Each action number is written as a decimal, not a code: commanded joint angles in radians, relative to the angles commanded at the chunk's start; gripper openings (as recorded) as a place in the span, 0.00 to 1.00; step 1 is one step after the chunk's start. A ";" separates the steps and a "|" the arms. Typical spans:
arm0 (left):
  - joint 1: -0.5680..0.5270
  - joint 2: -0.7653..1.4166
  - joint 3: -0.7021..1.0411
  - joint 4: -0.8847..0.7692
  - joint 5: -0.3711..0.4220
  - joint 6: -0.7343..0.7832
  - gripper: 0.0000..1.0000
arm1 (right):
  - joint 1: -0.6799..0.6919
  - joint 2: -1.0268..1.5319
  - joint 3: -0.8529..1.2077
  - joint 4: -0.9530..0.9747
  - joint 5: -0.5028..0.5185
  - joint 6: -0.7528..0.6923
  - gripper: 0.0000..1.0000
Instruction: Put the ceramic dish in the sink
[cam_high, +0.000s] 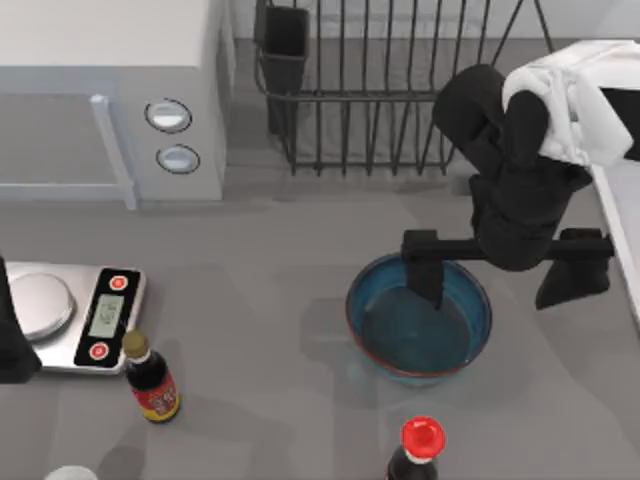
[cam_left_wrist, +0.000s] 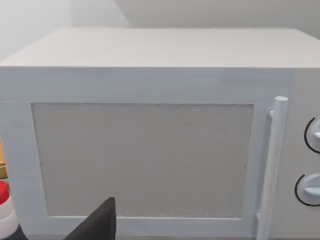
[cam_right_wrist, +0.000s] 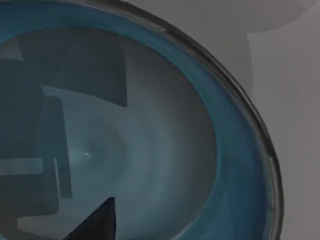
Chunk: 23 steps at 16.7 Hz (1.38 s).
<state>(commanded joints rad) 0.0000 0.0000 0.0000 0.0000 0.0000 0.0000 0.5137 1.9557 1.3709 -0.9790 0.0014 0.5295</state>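
Two arms work at a grey surface (cam_high: 280, 260); the right gripper (cam_high: 505, 270) is the active one, its fingers spread wide apart and holding nothing. One finger (cam_high: 425, 275) hangs over the far rim of the ceramic dish (cam_high: 460, 320), inside the bowl's outline, while the other finger (cam_high: 572, 268) stands outside the dish on its sink side, apart from the rim. The dish rests upright on the surface, below and between the spread fingers, nearer the first. The right wrist view looks straight down into the dish (cam_right_wrist: 150, 140), its blue glaze and dark rim curving past bare surface. The sink (cam_high: 618, 225) appears as a pale raised edge just beyond the outer finger, at the right border of the surface. The left arm (cam_high: 12, 340) is parked beside a scale (cam_high: 75, 315); whether its fingers are open cannot be told. Its wrist view faces a microwave (cam_left_wrist: 150, 150). A dish rack (cam_high: 380, 90) stands behind the fingers, and two bottles (cam_high: 152, 378) (cam_high: 418, 450) stand on the near side.
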 joint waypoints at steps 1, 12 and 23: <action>0.000 0.000 0.000 0.000 0.000 0.000 1.00 | 0.000 0.012 -0.029 0.042 0.000 0.000 1.00; 0.000 0.000 0.000 0.000 0.000 0.000 1.00 | 0.001 0.036 -0.082 0.111 0.000 0.002 0.70; 0.000 0.000 0.000 0.000 0.000 0.000 1.00 | 0.001 0.036 -0.082 0.111 0.000 0.002 0.00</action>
<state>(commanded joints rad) 0.0000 0.0000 0.0000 0.0000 0.0000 0.0000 0.5149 1.9915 1.2886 -0.8680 0.0016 0.5314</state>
